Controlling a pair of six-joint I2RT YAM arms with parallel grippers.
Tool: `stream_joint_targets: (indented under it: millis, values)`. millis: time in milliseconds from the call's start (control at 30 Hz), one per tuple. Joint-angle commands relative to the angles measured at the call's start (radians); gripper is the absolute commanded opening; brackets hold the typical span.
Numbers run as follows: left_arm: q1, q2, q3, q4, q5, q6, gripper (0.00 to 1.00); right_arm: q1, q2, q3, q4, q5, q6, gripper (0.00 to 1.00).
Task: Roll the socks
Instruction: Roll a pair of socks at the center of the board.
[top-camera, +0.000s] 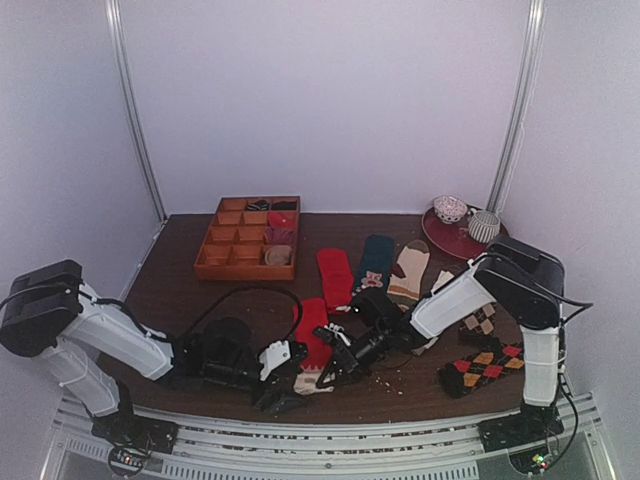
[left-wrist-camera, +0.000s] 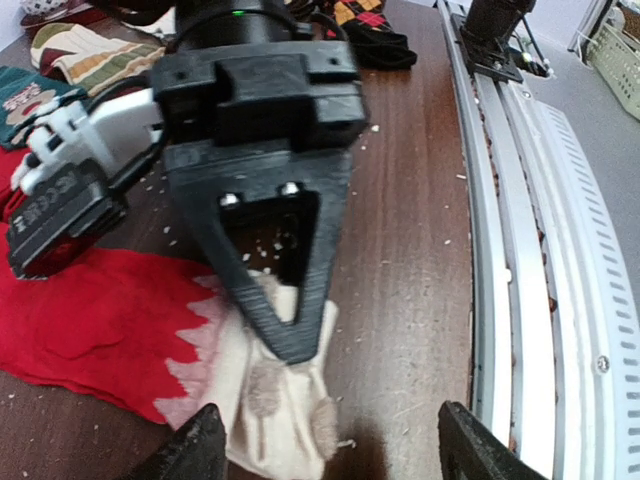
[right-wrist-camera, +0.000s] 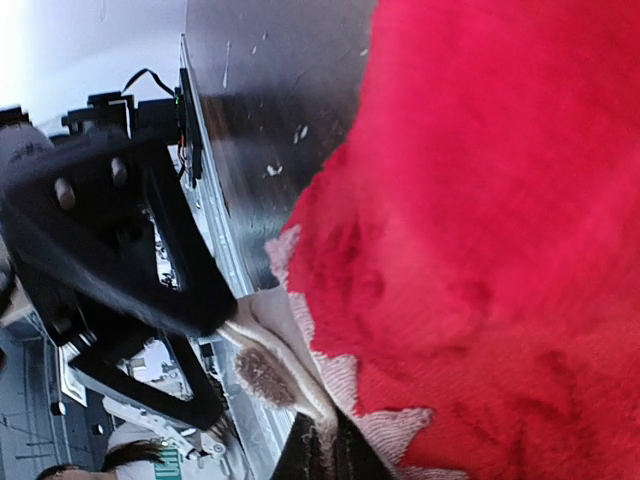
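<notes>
A red sock with a cream patterned end (top-camera: 312, 335) lies at the front middle of the table. My right gripper (top-camera: 325, 375) is shut on that cream end (right-wrist-camera: 290, 350), its tips (right-wrist-camera: 330, 455) pinching the fabric edge. The left wrist view shows the same pinch on the cream end (left-wrist-camera: 270, 400). My left gripper (top-camera: 285, 395) is open and empty, its jaws wide apart just in front of the cream end (left-wrist-camera: 335, 450). A red sock with a white mark (top-camera: 335, 275), a dark teal sock (top-camera: 377, 258), a beige striped sock (top-camera: 410, 270) and argyle socks (top-camera: 480, 368) lie flat.
A wooden compartment tray (top-camera: 215, 262) holding a few rolled items stands at the back left. A red plate (top-camera: 445, 240) with two bowls sits at the back right. The metal rail (left-wrist-camera: 520, 250) runs along the table's near edge. Small crumbs dot the wood.
</notes>
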Motion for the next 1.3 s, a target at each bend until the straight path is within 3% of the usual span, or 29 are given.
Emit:
stream_joint_targets:
  millis: [0, 433, 533, 633, 767, 867, 1067, 1267]
  values:
    - [-0.035, 0.044, 0.025, 0.082, -0.003, -0.006, 0.72, -0.022, 0.027, -0.008, 0.033, -0.021, 0.072, 0.00]
    - [-0.035, 0.111, 0.010, 0.138, -0.183, -0.002, 0.72, -0.030, 0.024, -0.011, -0.049, -0.006, -0.002, 0.00]
    - [-0.035, 0.132, 0.028, 0.114, -0.196, 0.014, 0.61, -0.030, 0.028, -0.013, -0.049, -0.006, -0.003, 0.00]
    - [-0.035, 0.148, 0.033, 0.125, -0.182, 0.011, 0.42, -0.029, 0.030, -0.014, -0.043, -0.007, 0.002, 0.00]
    - [-0.035, 0.170, 0.026, 0.154, -0.164, -0.009, 0.30, -0.030, 0.033, -0.015, -0.044, -0.008, 0.003, 0.00]
    - [-0.035, 0.190, 0.040, 0.141, -0.125, -0.011, 0.00, -0.029, 0.036, -0.019, -0.045, -0.007, 0.002, 0.00]
    - [-0.034, 0.193, 0.046, 0.079, -0.073, -0.100, 0.00, -0.030, 0.012, -0.014, -0.056, 0.013, -0.045, 0.00]
    - [0.014, 0.238, 0.090, -0.141, 0.025, -0.293, 0.00, -0.031, -0.131, 0.037, -0.139, 0.110, -0.254, 0.13]
